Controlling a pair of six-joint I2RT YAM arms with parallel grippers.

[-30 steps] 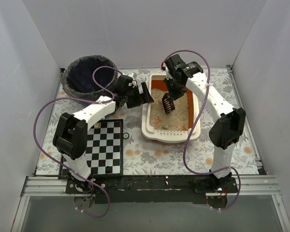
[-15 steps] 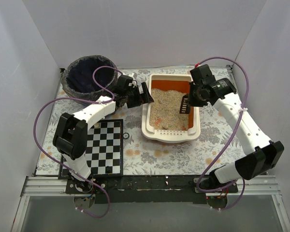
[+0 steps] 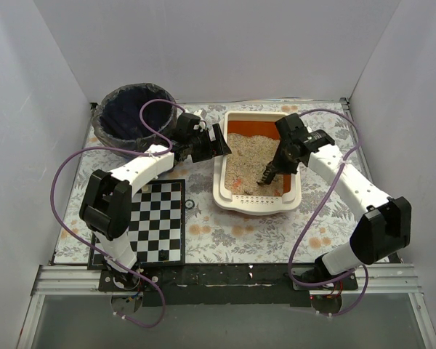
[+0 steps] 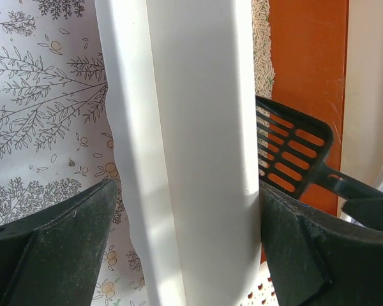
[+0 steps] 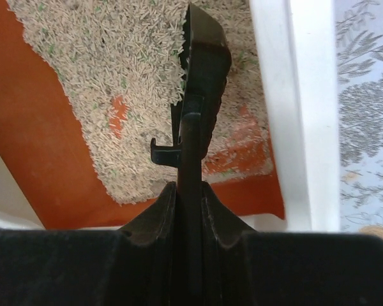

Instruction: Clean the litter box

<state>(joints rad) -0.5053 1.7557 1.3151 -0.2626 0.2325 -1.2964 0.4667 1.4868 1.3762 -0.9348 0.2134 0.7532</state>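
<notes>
The litter box (image 3: 256, 206) lies on the flower-printed table cover (image 3: 225, 236), a little behind the middle of the table, with its long sides running away from the arm bases. It is a shallow cream-white tray with rounded corners and a flat ledge across its near end. Its floor is orange (image 3: 258, 129) and shows bare in a strip along the far end and in a patch at the near right corner. Beige granular litter (image 3: 247, 163) covers the rest unevenly.

Over the litter on the box's right side hangs a black slotted scoop (image 3: 267, 177). The right gripper (image 3: 285, 154) is clamped tight on its handle, and the blade points down at the grains.

At the box's left wall sits the left gripper (image 3: 219, 142). Its fingers (image 4: 64, 248) are spread wide, one outside the wall and one inside, both close against the white plastic. Whether they squeeze it cannot be told.

Left of the box and farther back stands a round blue bin (image 3: 134, 116) lined with a dark bag. Left of the box's near end lies a black-and-white chequered board (image 3: 158, 222).
</notes>
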